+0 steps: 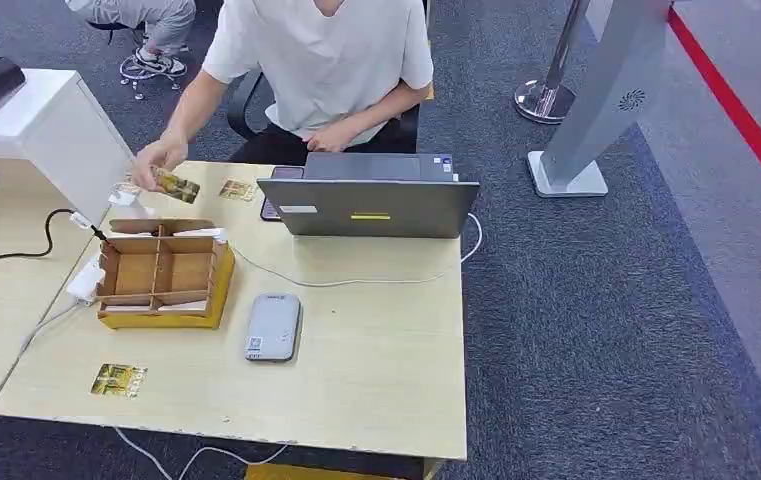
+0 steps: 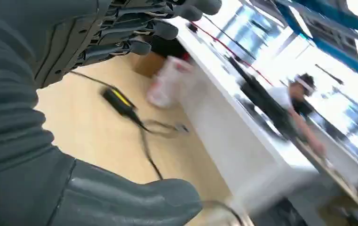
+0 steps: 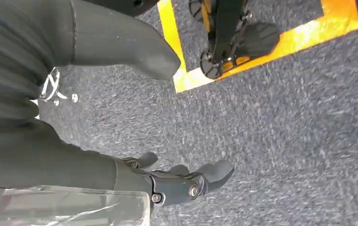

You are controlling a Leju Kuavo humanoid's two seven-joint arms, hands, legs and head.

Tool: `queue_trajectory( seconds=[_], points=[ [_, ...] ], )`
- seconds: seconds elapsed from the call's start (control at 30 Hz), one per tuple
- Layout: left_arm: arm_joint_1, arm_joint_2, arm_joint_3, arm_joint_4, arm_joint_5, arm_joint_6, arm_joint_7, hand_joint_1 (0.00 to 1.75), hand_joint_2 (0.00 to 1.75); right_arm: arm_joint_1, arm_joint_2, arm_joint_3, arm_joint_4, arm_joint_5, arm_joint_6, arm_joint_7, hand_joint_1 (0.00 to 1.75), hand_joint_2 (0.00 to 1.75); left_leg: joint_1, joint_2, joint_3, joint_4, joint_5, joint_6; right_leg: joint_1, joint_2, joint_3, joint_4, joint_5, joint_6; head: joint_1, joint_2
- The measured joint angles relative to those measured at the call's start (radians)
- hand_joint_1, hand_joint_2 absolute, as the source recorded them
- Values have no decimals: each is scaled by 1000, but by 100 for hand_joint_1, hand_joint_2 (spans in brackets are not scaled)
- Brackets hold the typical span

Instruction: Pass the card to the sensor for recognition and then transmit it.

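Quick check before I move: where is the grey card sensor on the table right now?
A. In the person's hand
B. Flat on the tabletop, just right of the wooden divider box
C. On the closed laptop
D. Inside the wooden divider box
B. In the head view the grey card sensor lies flat on the table, right of the wooden divider box and nearer the robot than the laptop.
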Motion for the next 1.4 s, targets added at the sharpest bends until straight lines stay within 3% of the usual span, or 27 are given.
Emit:
queue_trajectory(
  seconds=[0.07,0.13,0.2,0.23,0.3,0.4,0.6,0.67,0.7,0.8,0.87,1.0,1.03,1.2,1.23,1.27,1.3,1.4],
  points=[
    [-6,-7,142,98,-25,16,-52,0,175,0,0,-9,0,7,-2,0,0,175,0,-1,0,0,0,0,0,0,0,0,-1,-1,-1,0],
    [-7,-13,229,170,-40,19,-89,0,175,-1,0,-14,0,9,-2,0,0,175,0,-6,0,0,0,0,0,-6,0,0,-2,-1,-1,0],
    [-18,-21,288,226,-24,46,-59,0,175,-4,0,-18,0,8,-5,-5,0,175,0,-11,-1,0,0,0,0,-11,4,0,-3,0,0,0],
    [-29,-26,321,264,-3,76,-28,0,0,-6,0,-20,0,8,-9,-7,0,175,-1,-12,0,0,0,0,-1,-13,5,0,-3,0,1,0],
    [-40,-42,396,370,29,144,-23,0,0,-9,0,-26,0,8,-15,-6,0,175,-2,-11,2,0,0,0,-1,-12,6,0,-3,0,-1,0],
    [-42,-103,475,564,51,242,-65,0,0,-8,3,-34,1,12,-47,5,0,175,-3,-12,3,0,0,1,-3,-13,7,-1,-3,1,-3,0],
    [-61,-334,556,873,87,310,-7,0,0,-12,18,-30,8,71,-55,42,0,175,-6,-18,4,1,0,7,-6,-19,11,-4,-5,6,-3,0],
    [-67,-377,560,931,86,321,1,0,0,-12,18,-29,8,72,-53,42,0,175,-6,-18,4,2,0,7,-6,-19,11,-5,-4,7,3,0],
    [-71,-393,562,950,82,329,21,0,175,-12,18,-27,8,78,-52,42,0,175,-6,-18,4,2,0,7,-6,-19,12,-5,-3,8,2,0],
    [-83,-432,562,996,-3,363,120,0,175,-11,20,-11,8,105,-41,34,0,175,-8,-18,5,2,0,7,-7,-19,12,-5,-3,8,0,0],
    [-80,-459,526,1019,-101,321,221,0,175,-7,18,7,6,95,-13,27,0,175,-7,-18,4,2,0,8,-7,-19,12,-5,-3,8,0,0],
    [-74,-489,400,1036,-137,279,268,0,175,6,11,79,-4,31,18,29,0,175,-7,-18,5,2,0,8,-6,-18,12,-5,-3,8,4,0],
    [-71,-490,373,1036,-134,274,274,0,0,11,8,95,-6,15,23,31,0,0,-7,-17,5,2,0,8,-6,-18,12,-5,-3,8,3,0],
    [-50,-493,235,1036,-111,260,294,0,0,32,-11,183,-25,-70,45,39,0,0,-7,-17,4,2,0,8,-6,-18,12,-4,-3,8,2,0],
    [-45,-492,203,1037,-104,254,295,175,0,36,-16,203,-30,-90,51,40,0,0,-6,-18,4,2,0,8,-6,-18,12,-4,-3,8,2,0],
    [-41,-492,176,1036,-100,252,297,175,0,40,-19,220,-33,-106,56,42,3,0,-7,-18,4,2,0,8,-6,-18,12,-4,-3,8,2,0],
    [-37,-492,150,1036,-95,250,302,175,0,44,-23,237,-37,-123,61,45,175,0,-7,-18,4,2,0,8,-6,-18,12,-4,-3,8,2,0],
    [-24,-490,64,1036,-81,241,314,175,0,57,-35,292,-48,-175,74,50,175,0,-7,-18,4,2,0,8,-6,-18,12,-4,-3,9,2,0]
  ],
)
